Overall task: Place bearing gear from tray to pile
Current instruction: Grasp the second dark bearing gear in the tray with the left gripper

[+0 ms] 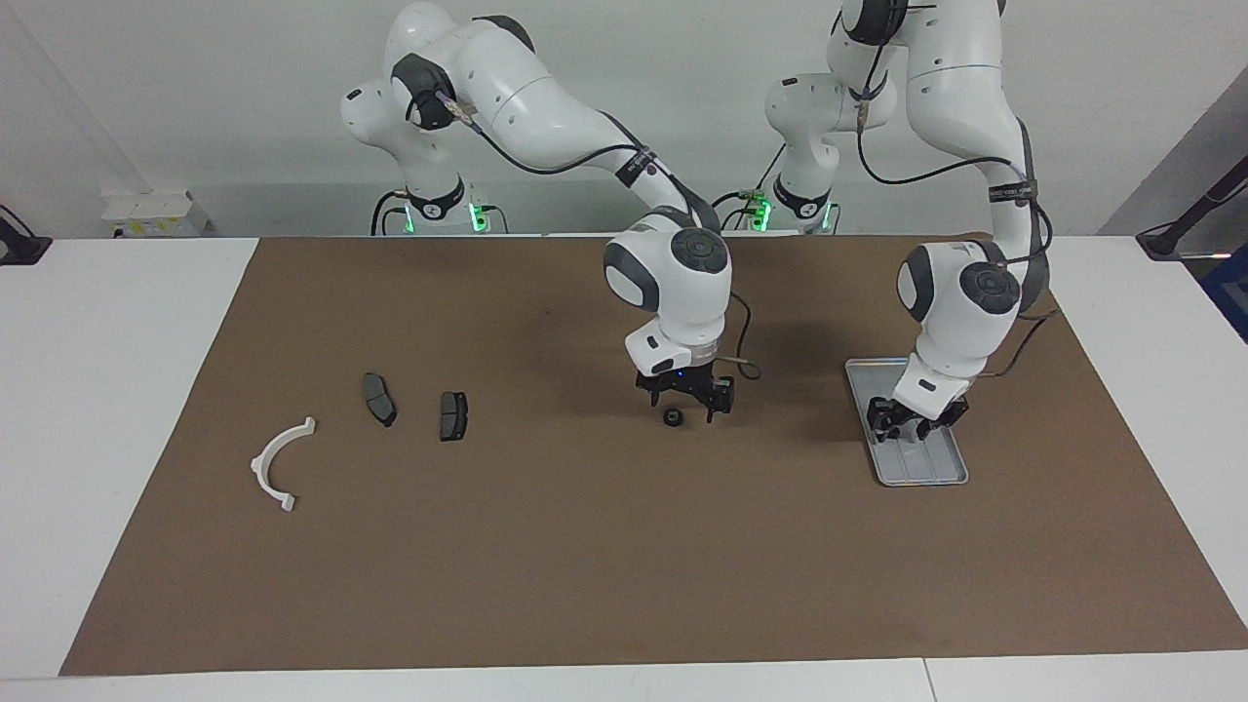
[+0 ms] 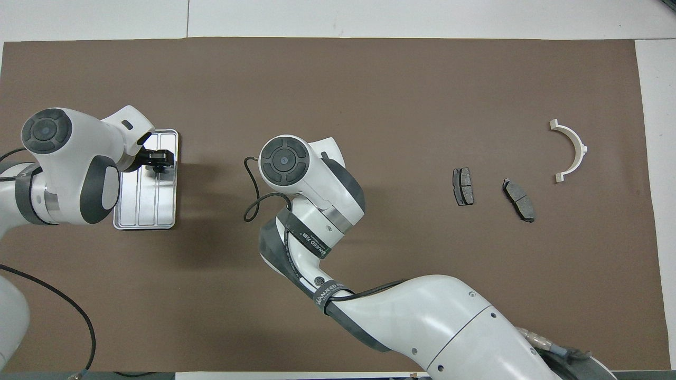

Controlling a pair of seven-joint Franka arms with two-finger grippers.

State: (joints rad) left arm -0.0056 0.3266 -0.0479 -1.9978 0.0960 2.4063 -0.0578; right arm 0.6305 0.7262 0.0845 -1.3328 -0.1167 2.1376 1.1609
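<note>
Brown mat (image 1: 585, 565) covers most of the white table and fills most of the overhead view.

Right arm reaches in from the top of the facing view to the frame's centre. Right gripper (image 1: 688, 402) hangs low over the mat, fingers spread wide, holding nothing.

Left gripper (image 1: 907, 421) is down over the tray (image 1: 926, 470), at mid-height toward the left arm's end of the table. It is part open.

White half-ring bracket (image 1: 276, 463) lies toward the right arm's end of the table. Two dark brake pads (image 1: 379, 399) (image 1: 453, 415) sit side by side, apart from each other, between the bracket and the frame's centre.

Small black gear (image 1: 672, 417) lies on the mat directly beneath the right gripper, just below its spread fingers. It is off the tray and well apart from the pads. In the overhead view the right wrist hides it.
</note>
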